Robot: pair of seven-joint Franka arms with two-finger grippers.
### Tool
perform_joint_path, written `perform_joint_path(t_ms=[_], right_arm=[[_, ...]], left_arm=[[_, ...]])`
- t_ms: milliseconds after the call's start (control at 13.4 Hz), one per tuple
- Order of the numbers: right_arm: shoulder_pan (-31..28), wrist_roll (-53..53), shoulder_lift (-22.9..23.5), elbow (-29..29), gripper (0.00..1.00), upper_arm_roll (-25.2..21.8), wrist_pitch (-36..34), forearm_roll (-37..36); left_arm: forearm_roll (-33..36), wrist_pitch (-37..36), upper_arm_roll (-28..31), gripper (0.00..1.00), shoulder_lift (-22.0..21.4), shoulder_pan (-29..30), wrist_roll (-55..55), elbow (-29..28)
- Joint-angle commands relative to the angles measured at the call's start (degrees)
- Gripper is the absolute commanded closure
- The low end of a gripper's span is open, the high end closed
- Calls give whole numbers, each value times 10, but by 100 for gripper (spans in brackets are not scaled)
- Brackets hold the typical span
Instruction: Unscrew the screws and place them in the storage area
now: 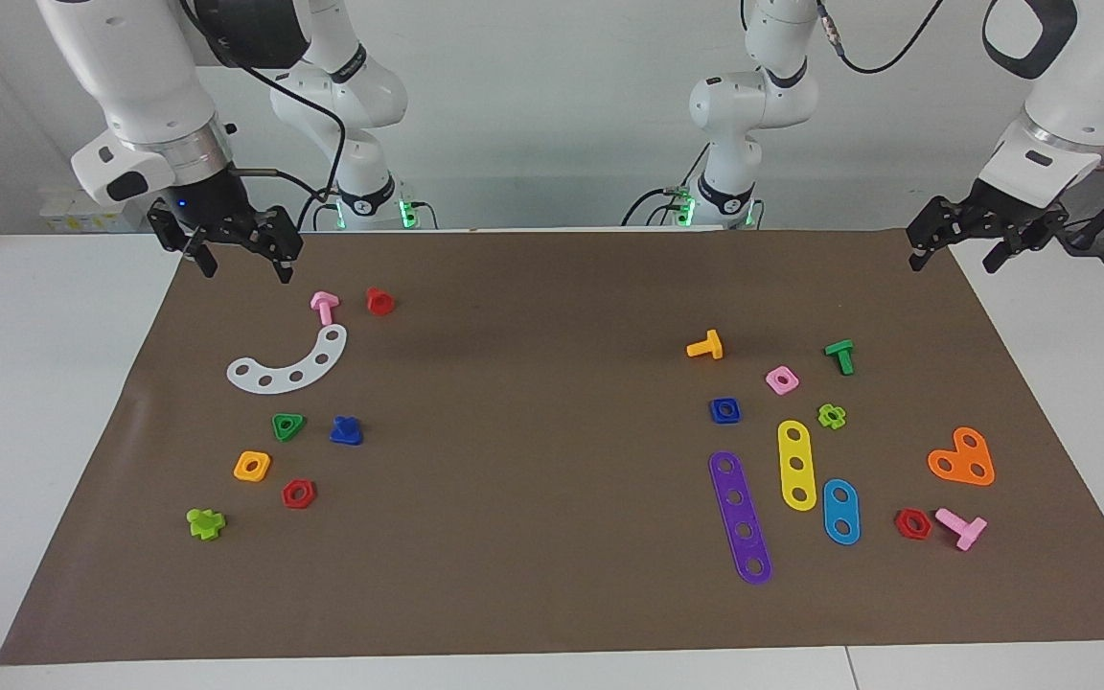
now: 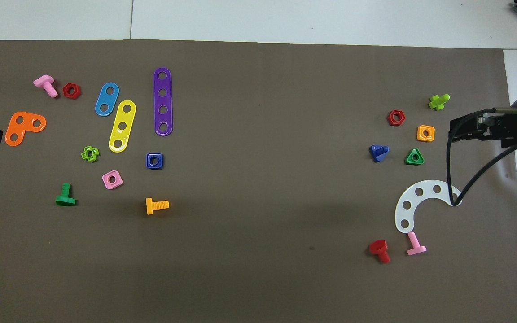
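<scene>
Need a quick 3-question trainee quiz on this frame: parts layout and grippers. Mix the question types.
1. True or false: the blue bolt lies beside the green triangular nut.
2. The right gripper is: A) shut on a bolt, B) open and holding nothing, C) resting on the white curved plate.
3. Fill in: the left gripper hangs open over the mat's ___ at its own arm's end.

Key: 1 true; 2 B; 3 edge.

White surface (image 1: 25,402), brown mat (image 1: 533,479) on it, blue bolt (image 1: 346,430), white arc (image 1: 289,364), purple strip (image 1: 740,517), orange heart plate (image 1: 962,458), scattered nuts and bolts.
</scene>
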Motion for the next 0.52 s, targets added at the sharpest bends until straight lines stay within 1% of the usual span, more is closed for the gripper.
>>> perform_joint_path(t_ms=[0,75,449], right_arm=[[-7,-12,-12,-12,0,5,-12,13],[-7,-11,-15,-12,0,5,-20,14],[-5,-8,-16,-18,0,5,-13,13]], left_arm=[[8,-2,5,0,-9,-7,8,-10],[8,0,5,0,-9,-6,9,-10],[8,2,6,0,-9,-6,8,-11]])
